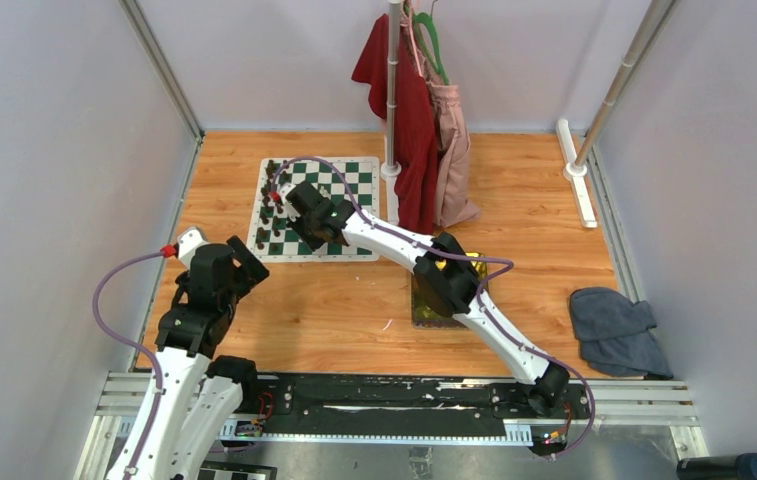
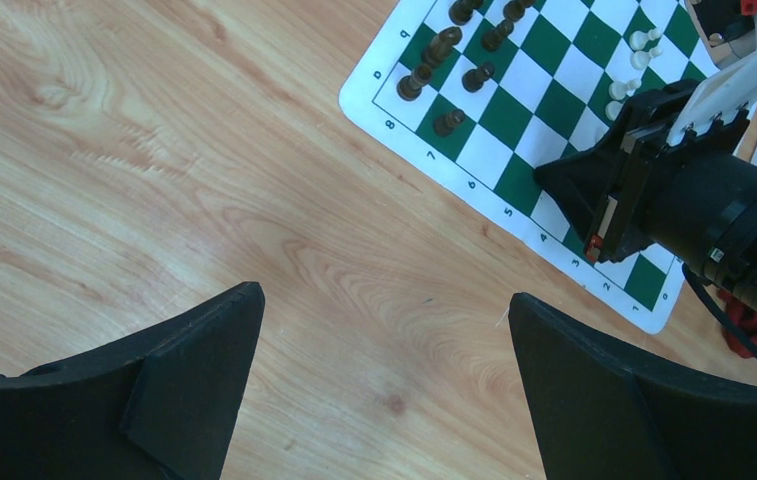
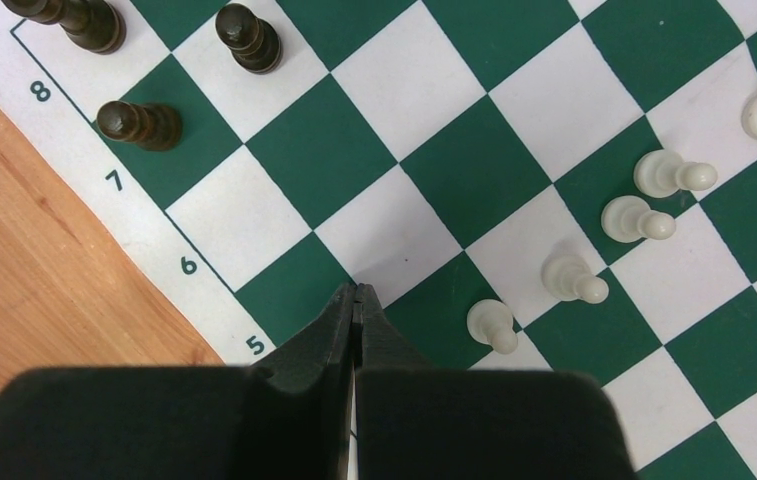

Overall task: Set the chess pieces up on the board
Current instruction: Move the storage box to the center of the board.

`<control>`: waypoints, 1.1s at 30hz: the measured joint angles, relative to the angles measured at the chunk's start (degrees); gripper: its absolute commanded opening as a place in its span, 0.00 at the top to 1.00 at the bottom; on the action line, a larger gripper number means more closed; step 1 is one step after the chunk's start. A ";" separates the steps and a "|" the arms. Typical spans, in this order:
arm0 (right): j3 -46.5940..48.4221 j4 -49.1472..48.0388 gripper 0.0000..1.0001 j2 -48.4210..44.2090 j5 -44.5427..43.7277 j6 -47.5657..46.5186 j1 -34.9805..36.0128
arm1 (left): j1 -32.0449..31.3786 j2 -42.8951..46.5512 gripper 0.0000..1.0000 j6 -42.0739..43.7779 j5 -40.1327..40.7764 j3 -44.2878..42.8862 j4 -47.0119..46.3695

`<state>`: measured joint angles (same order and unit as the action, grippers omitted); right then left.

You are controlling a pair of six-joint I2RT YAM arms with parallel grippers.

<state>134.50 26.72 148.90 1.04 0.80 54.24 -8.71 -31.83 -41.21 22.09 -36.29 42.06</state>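
Observation:
The green and white board (image 1: 349,185) lies flat on the wooden table. Several cream chess pieces (image 3: 574,278) stand on it in a slanting line, two of them sharing a square, also visible in the left wrist view as small chess pieces (image 2: 638,42). Dark chessmen (image 3: 139,123) stand along ranks 7 and 8. My right gripper (image 3: 356,292) is shut with nothing between its fingers, its tip over the board's near edge by rank 5, just left of the nearest cream pawn (image 3: 494,325). My left gripper (image 2: 384,297) hangs open over bare wood, off the board's corner.
A yellow-green tray (image 1: 426,308) lies mostly under the right arm's elbow. A rack pole (image 1: 392,90) with red and pink garments (image 1: 424,130) stands just right of the board. A grey cloth (image 1: 614,325) lies at the table's right edge.

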 measured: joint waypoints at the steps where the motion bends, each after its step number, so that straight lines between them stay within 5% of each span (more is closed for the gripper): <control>1: -0.39 -0.26 1.00 -0.13 0.00 0.00 0.00 | 0.00 -0.17 0.00 -0.09 0.00 0.00 0.00; 33: -18.12 -7.72 1.00 -9.73 -0.81 1.16 0.74 | 0.00 -0.66 0.00 -1.05 0.66 -3.30 0.70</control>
<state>116.38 19.00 139.17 0.23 1.96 54.98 -8.71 -32.49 -42.26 22.74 -39.59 42.76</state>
